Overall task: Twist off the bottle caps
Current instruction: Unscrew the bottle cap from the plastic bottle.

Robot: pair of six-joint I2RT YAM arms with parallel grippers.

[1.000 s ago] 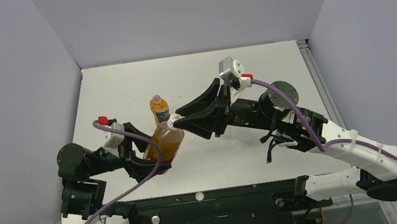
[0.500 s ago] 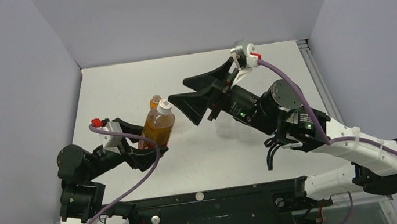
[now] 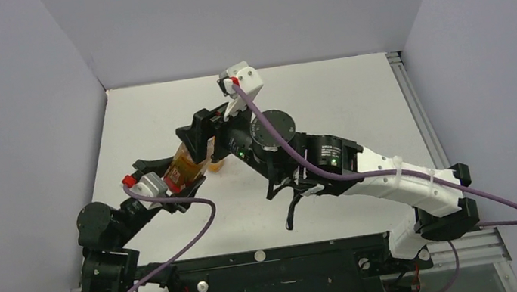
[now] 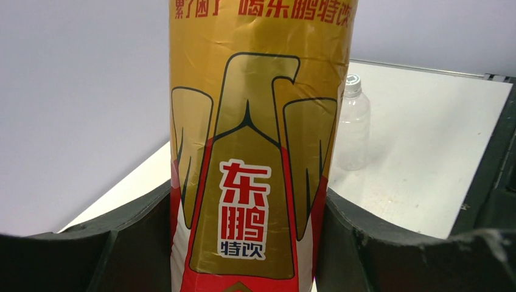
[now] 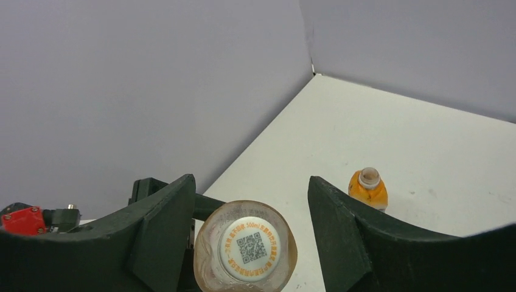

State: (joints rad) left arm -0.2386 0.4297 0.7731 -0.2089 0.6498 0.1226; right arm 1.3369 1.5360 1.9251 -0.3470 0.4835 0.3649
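The left gripper (image 4: 246, 237) clamps the reddish-brown bottle (image 4: 255, 121). The right gripper (image 5: 249, 194) stands wide, and the white cap (image 5: 249, 241) shows between its fingers at six o'clock.

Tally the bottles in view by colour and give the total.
Reddish-brown bottle: 1
Orange bottle: 1
Clear bottle: 1
Total: 3
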